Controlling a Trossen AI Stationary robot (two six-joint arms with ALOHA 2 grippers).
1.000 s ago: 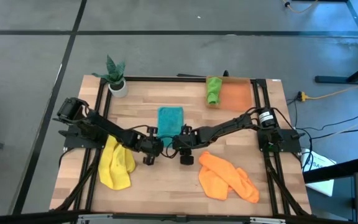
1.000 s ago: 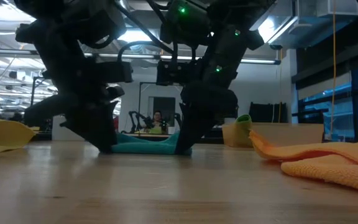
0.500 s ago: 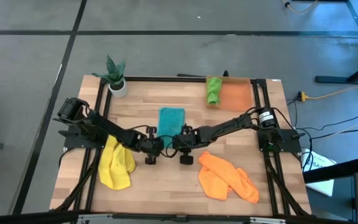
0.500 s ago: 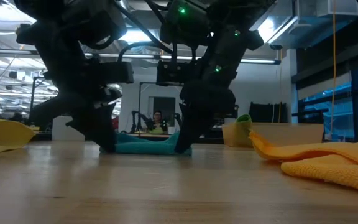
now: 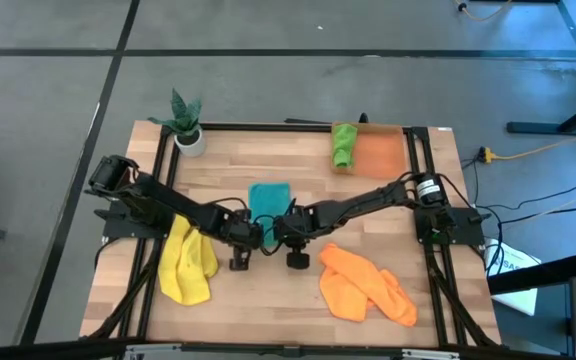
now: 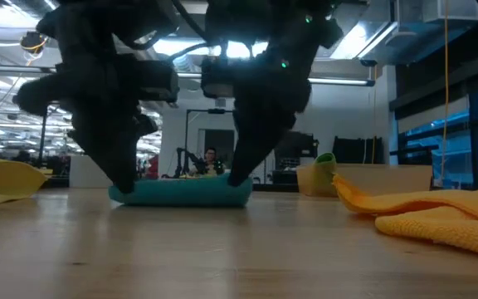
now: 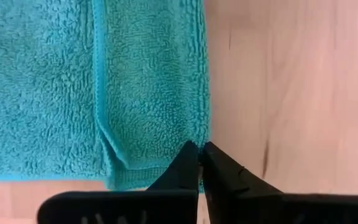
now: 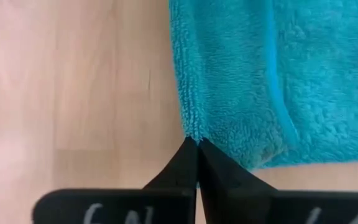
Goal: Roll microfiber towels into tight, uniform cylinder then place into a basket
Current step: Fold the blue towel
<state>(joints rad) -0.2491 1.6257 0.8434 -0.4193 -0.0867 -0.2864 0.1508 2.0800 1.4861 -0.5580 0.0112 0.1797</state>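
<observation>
The teal towel (image 5: pixel 270 200) lies mid-table, its far part flat on the wood and its near edge raised into a low bulge (image 6: pixel 181 191). My left gripper (image 5: pixel 255 226) is shut on its near left corner and my right gripper (image 5: pixel 281 226) on its near right corner. Both point steeply down. In the low view the left gripper (image 6: pixel 127 184) and the right gripper (image 6: pixel 237 178) stand at the two ends of the bulge. A green towel (image 5: pixel 343 145) lies on the left end of the orange basket (image 5: pixel 383 155). My left gripper pinches the teal towel's hemmed edge (image 7: pixel 194 138) at its near left corner between both fingers, coming steeply from above. That corner is lifted off the wood. A folded flap (image 7: pixel 148 93) lies just beyond it. My right gripper pinches the towel's edge (image 8: pixel 191 127) at its near right corner between both fingers, coming steeply from above. The corner is raised, and the rest of the towel lies on the table beyond.
A yellow towel (image 5: pixel 188 262) lies crumpled at the near left and an orange towel (image 5: pixel 366 285) at the near right. A small potted plant (image 5: pixel 186 125) stands at the far left corner. Black frame rails (image 5: pixel 423 190) run along the table's sides.
Both grippers have shut on the teal towel's near corners and then risen a little. The towel's near edge has come up off the wood. Its far part has slid toward the near side.
</observation>
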